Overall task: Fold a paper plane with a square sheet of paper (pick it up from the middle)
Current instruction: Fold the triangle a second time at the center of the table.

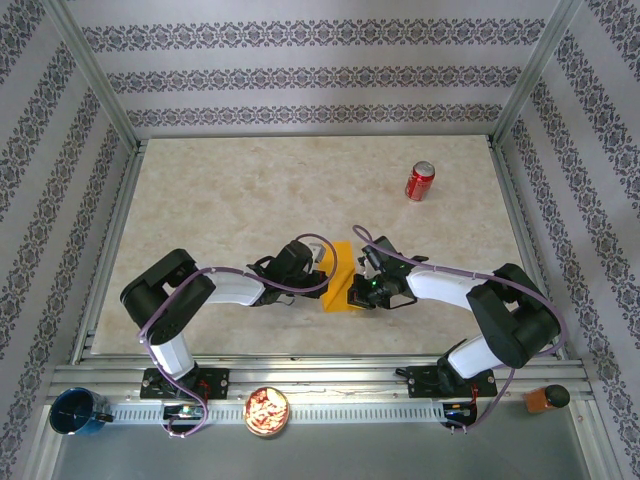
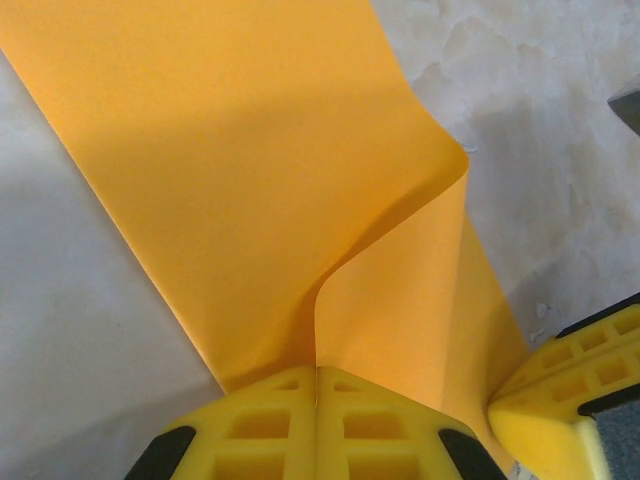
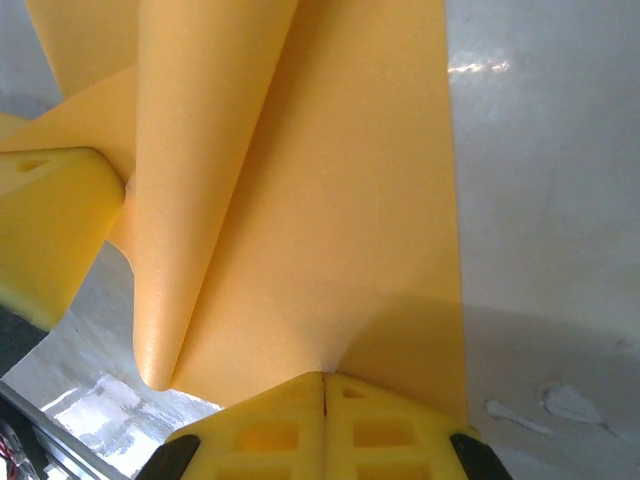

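The square sheet of paper [image 1: 341, 270] is orange-yellow and stands bent over between my two grippers at the middle of the table. In the left wrist view the paper [image 2: 260, 180] curls over in a soft fold, and my left gripper [image 2: 317, 378] is shut on its near edge. My right gripper [image 3: 325, 382] is also shut on an edge of the paper [image 3: 330, 200], which rolls over at the left of that view. From above, the left gripper [image 1: 324, 266] and the right gripper [image 1: 354, 290] pinch the sheet from opposite sides, close together. No dart shape shows.
A red soda can [image 1: 419, 181] stands at the back right of the marble table [image 1: 230, 190]. On the near rail sit a blue cup [image 1: 76, 412], a bowl of snacks [image 1: 267, 411] and a small brown object [image 1: 545, 399]. Metal frame posts line the sides.
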Motion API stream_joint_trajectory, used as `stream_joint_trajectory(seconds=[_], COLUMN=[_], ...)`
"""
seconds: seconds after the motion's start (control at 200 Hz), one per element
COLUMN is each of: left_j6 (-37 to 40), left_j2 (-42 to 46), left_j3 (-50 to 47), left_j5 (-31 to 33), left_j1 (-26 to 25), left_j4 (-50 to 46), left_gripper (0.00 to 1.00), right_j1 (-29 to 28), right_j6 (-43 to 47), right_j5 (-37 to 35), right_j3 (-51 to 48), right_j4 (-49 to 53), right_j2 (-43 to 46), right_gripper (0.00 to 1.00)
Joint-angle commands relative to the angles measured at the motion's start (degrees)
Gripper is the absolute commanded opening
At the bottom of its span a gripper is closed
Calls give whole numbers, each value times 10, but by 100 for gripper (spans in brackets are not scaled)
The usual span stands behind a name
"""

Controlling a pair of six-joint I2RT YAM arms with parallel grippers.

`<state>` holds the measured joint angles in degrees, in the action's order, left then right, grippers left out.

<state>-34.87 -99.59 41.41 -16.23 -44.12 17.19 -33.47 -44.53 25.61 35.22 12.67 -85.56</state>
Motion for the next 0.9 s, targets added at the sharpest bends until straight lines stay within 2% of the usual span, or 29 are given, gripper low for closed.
stream_joint_trajectory(seconds=[0.0,0.525,0.894], left_j6=[9,16,18], left_j2=[-2,2,-17], left_j3=[8,14,26], left_j5=[6,10,-24], left_j1=[11,16,18], left_j4=[5,1,9], left_gripper=[4,5,5], right_j1=[3,6,6], right_j6=[12,15,16], right_j5=[1,1,4], right_j3=[3,-2,-2], right_j4=[21,22,22], right_j2=[-8,-7,-10], right_gripper=[0,0,0])
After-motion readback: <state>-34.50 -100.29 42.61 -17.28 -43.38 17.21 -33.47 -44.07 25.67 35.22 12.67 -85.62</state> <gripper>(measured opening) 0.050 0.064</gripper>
